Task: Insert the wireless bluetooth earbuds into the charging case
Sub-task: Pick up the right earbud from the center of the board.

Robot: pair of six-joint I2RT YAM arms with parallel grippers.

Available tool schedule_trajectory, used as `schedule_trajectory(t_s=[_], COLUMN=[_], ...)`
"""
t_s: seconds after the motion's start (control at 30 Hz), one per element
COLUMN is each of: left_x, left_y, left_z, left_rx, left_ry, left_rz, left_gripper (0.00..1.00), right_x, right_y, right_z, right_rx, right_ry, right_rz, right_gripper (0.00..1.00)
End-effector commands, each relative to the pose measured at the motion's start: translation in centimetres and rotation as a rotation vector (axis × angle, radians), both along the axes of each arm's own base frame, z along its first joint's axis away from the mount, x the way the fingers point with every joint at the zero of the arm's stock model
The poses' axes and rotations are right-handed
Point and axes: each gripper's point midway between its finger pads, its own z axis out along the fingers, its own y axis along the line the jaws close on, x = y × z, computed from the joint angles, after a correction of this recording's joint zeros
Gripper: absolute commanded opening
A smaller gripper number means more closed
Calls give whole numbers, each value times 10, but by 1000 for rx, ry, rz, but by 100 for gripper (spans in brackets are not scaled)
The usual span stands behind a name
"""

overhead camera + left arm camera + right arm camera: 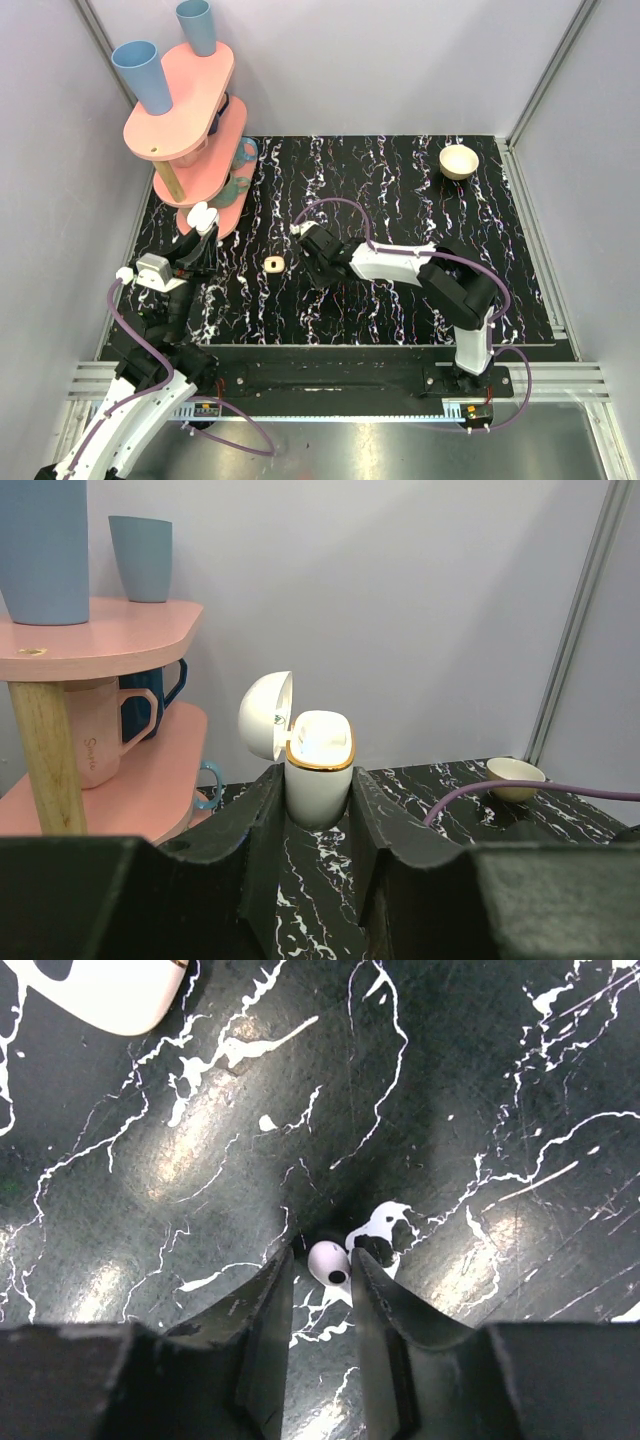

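Observation:
My left gripper (200,238) is shut on the white charging case (203,216), holding it upright beside the pink shelf. In the left wrist view the gold-rimmed case (320,742) sits between my fingers with its lid open to the left; I cannot make out what is inside. My right gripper (318,264) is down at the table near the middle. In the right wrist view a tiny white earbud (328,1262) lies on the tabletop between the fingertips of that gripper (322,1251). It touches the right finger, with a thin gap to the left one. I see no second earbud.
A cream rounded-square piece with a dark centre (273,263) lies just left of the right gripper and shows in the right wrist view (100,995). A pink two-tier shelf (185,110) with blue cups and mugs stands back left. A cream bowl (459,161) sits back right.

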Motion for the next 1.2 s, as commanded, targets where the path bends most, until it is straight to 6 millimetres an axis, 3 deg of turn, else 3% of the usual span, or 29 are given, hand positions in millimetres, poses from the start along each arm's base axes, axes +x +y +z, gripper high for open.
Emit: schedule_trajectory(t_s=[0.0, 0.17, 0.5, 0.87, 0.97, 1.03, 1.17], left_x=[-6, -7, -6, -5, -5, -5, -5], left_y=[2, 3, 1, 1, 0, 0, 0], left_z=[15, 15, 14, 13, 13, 13, 13], left_rx=[-31, -32, -31, -28, -29, -26, -25], left_ry=[-42, -43, -40, -36, -38, -37, -38], left_rz=[-11, -7, -13, -11, -15, -15, -18], left_gripper=[0, 0, 0, 0, 0, 0, 0], right_x=[7, 8, 2, 0, 0, 1, 6], right_y=[-1, -3, -3, -3, 0, 0, 6], right_z=[-2, -4, 5, 0, 0, 2, 30], right_rx=[-49, -67, -53, -80, -78, -76, -23], right_ry=[-37, -43, -39, -40, -42, -43, -92], right_rz=[-1, -5, 37, 119, 137, 137, 133], right_gripper=[35, 33, 41, 35, 30, 21, 16])
